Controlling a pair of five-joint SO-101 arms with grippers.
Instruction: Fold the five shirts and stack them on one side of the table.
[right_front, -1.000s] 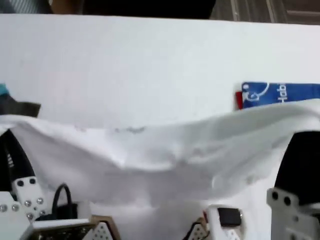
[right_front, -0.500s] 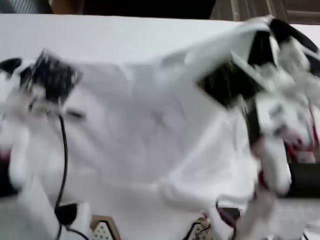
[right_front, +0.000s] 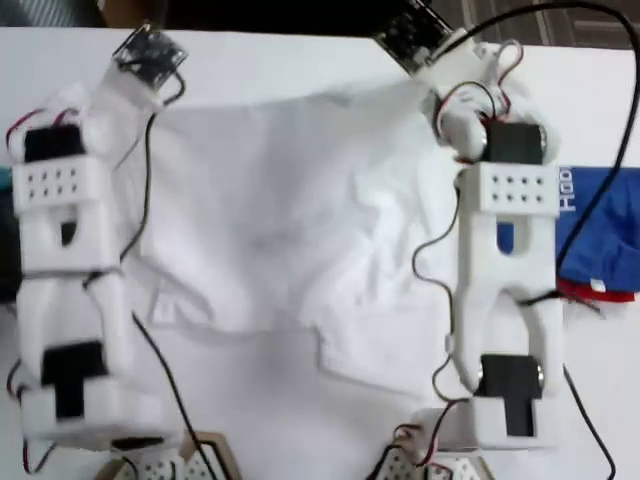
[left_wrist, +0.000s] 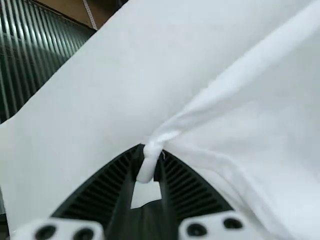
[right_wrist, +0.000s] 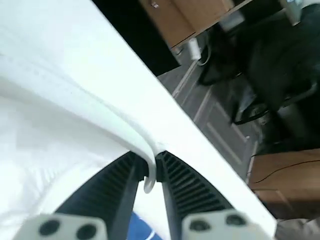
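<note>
**While both grippers pinch, the shirt goes flat**

Where a second ago the white shirt (right_front: 290, 220) hung as a raised band close to the arm bases, it now lies spread on the tabletop (right_front: 300, 60) between the two arms. Half a second back both arms were mid-swing, cloth in the air. Now both are stretched to the far edge, one at each far corner of the garment.

Judgement: the lay-out fling is done, so folding can start from here. Near hem still rumpled and uneven, and may want smoothing.

Left gripper (left_wrist: 147, 167): clenched nearly tight, a small bunched tuck of shirt edge caught between its jaws.

Right gripper (right_wrist: 149, 175): likewise clamped, a thin folded hem running into its jaws.

Blue shirt (right_front: 595, 230) lies beside the right arm, partly under it.
</note>
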